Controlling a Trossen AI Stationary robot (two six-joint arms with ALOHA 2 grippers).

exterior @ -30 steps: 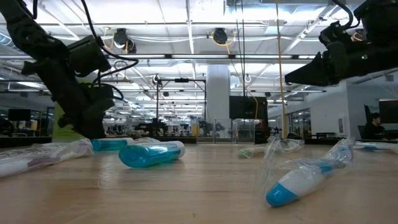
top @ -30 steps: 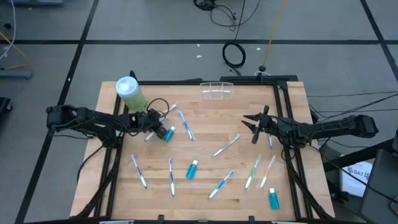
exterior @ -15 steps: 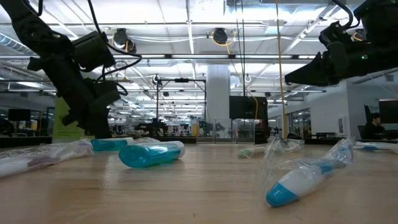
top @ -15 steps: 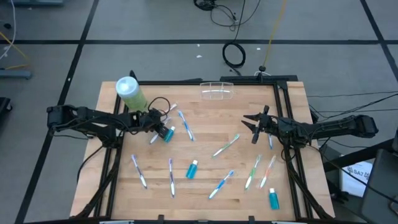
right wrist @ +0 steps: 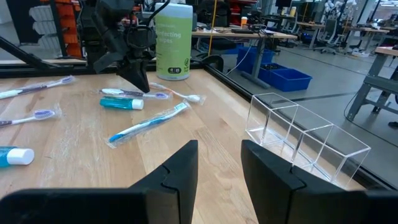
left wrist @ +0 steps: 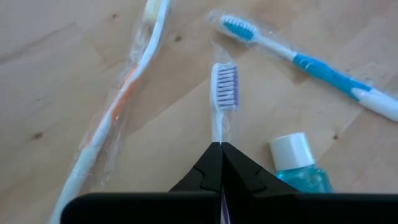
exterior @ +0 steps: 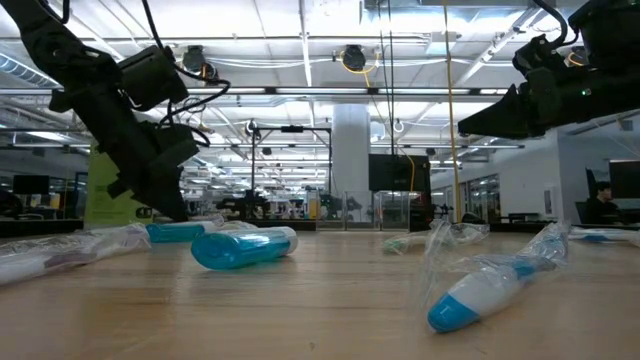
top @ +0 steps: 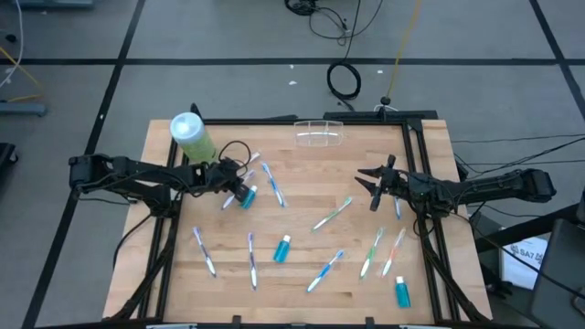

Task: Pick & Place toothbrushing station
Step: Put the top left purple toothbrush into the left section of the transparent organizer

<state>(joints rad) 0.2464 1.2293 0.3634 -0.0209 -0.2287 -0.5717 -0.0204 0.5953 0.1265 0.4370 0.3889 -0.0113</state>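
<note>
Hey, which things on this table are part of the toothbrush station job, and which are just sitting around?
Job:
left gripper, shut on the purple-bristled toothbrush
wrapped toothbrushes
teal tubes
clear organizer

Just lying about:
green canister
coiled cable on the floor

Counter (top: 302, 174): canister (top: 191, 137) at back-left corner, clear holder (top: 319, 133) at back edge, centre. L pincer (top: 230, 189) just in front of canister, a wrapped brush (left wrist: 224, 93) between its tips, tube (top: 247, 196) beside it. R pincer (top: 373, 185) right of centre. Other brushes lie scattered twd front; 2 more tubes: front-centre (top: 282, 248), front-right (top: 402, 292).
</note>
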